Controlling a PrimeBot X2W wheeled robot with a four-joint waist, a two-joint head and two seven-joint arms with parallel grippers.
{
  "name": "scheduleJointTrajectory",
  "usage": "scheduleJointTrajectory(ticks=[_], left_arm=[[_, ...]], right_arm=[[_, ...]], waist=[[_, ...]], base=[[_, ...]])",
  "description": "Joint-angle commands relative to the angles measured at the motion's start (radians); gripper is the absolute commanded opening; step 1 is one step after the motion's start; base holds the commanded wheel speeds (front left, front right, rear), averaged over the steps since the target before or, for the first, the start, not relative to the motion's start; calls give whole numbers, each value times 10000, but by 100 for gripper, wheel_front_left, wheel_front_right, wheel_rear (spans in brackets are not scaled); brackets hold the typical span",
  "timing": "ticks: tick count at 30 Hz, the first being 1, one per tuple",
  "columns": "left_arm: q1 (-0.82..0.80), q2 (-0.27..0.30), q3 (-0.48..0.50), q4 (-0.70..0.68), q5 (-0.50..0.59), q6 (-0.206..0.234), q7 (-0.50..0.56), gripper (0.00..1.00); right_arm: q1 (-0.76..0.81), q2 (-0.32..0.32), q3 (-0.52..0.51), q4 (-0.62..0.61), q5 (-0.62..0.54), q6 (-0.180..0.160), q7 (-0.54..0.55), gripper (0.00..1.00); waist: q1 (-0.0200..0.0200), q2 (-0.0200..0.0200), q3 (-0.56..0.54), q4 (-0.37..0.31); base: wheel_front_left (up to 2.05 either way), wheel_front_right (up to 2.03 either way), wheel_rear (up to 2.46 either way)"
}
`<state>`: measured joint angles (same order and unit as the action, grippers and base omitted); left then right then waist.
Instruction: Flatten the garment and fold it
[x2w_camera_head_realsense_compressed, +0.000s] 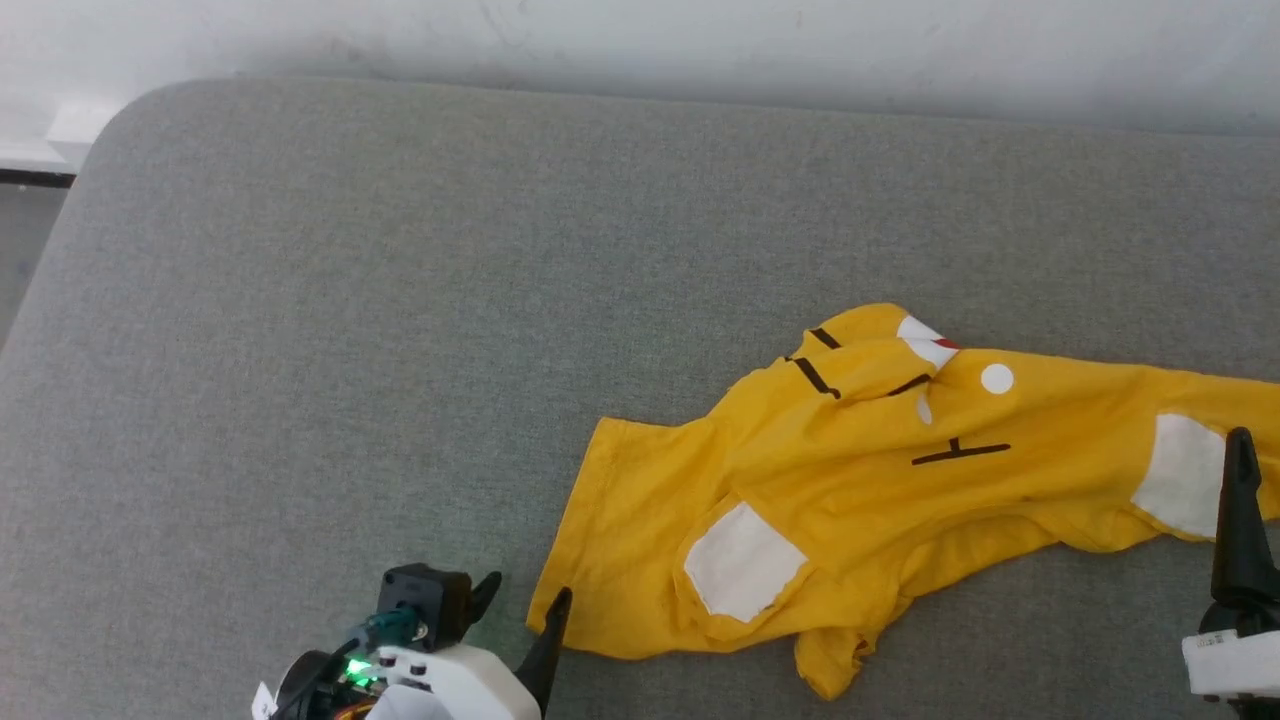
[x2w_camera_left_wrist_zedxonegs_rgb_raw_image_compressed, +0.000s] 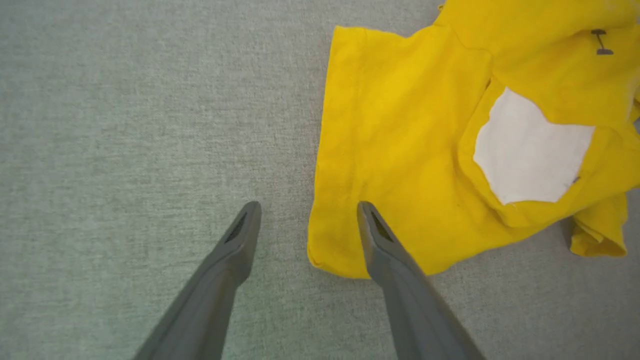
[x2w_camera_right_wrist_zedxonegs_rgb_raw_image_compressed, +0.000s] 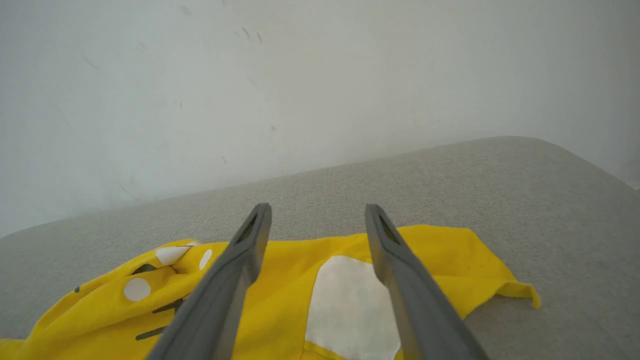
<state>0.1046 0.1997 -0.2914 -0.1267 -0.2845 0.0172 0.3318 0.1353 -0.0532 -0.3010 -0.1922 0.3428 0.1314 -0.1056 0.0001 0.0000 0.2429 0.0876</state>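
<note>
While most of the shirt (x2w_camera_head_realsense_compressed: 880, 470) is taken in from the head view, crumpled on the near right part of the grey pad (x2w_camera_head_realsense_compressed: 300, 300), only parts of it are caught by the wrist views. Its left edge is shown close up in the left wrist view, where the left end effector (x2w_camera_left_wrist_zedxonegs_rgb_raw_image_compressed: 308, 205) is held open with nothing gripped: one finger is set over bare pad, the other over the near left corner of the cloth. Whether that finger touches the cloth cannot be told. A white patch (x2w_camera_left_wrist_zedxonegs_rgb_raw_image_compressed: 530, 150) is seen to its right.

The shirt's right end, cut off at the head view's edge, is shown in the right wrist view. There the right end effector (x2w_camera_right_wrist_zedxonegs_rgb_raw_image_compressed: 317, 207) is held open and empty above a second patch (x2w_camera_right_wrist_zedxonegs_rgb_raw_image_compressed: 350, 300), and a white wall (x2w_camera_right_wrist_zedxonegs_rgb_raw_image_compressed: 250, 75) is seen beyond the pad's far edge. A red spot (x2w_camera_head_realsense_compressed: 947, 344) and black marks (x2w_camera_head_realsense_compressed: 960, 453) are made out from the head view.
</note>
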Motion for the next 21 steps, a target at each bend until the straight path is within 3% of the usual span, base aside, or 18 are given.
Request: scheduleJointTrajectory(ticks=[1, 14, 15, 16, 17, 21], left_arm=[[-150, 45, -25, 18, -55, -69, 33, 100], [-198, -77, -543, 537, -543, -217, 1449, 100], [-209, -97, -584, 580, -598, -247, 1527, 64], [-213, -118, -636, 632, -665, -291, 1621, 4], [-203, -165, -683, 681, -791, -350, 1728, 0], [-221, -296, -681, 764, -1031, -354, 1796, 0]], right_arm=[[-132, 29, 15, 19, 21, -7, 29, 100], [-346, 29, 176, 212, 34, -7, 76, 100], [-361, 29, 186, 227, 33, -7, 77, 100], [-375, 29, 193, 241, 33, -7, 79, 100], [-387, 29, 201, 252, 35, -7, 82, 100], [-422, 30, 217, 298, 61, -7, 88, 100]], waist=[[-1, 0, 111, 46], [-1, 0, 392, -62], [-1, 0, 398, -76], [-1, 0, 400, -89], [-1, 0, 403, -102], [-1, 0, 408, -134]], base=[[0, 0, 0], [0, 0, 0], [0, 0, 0], [0, 0, 0], [0, 0, 0], [0, 0, 0]])
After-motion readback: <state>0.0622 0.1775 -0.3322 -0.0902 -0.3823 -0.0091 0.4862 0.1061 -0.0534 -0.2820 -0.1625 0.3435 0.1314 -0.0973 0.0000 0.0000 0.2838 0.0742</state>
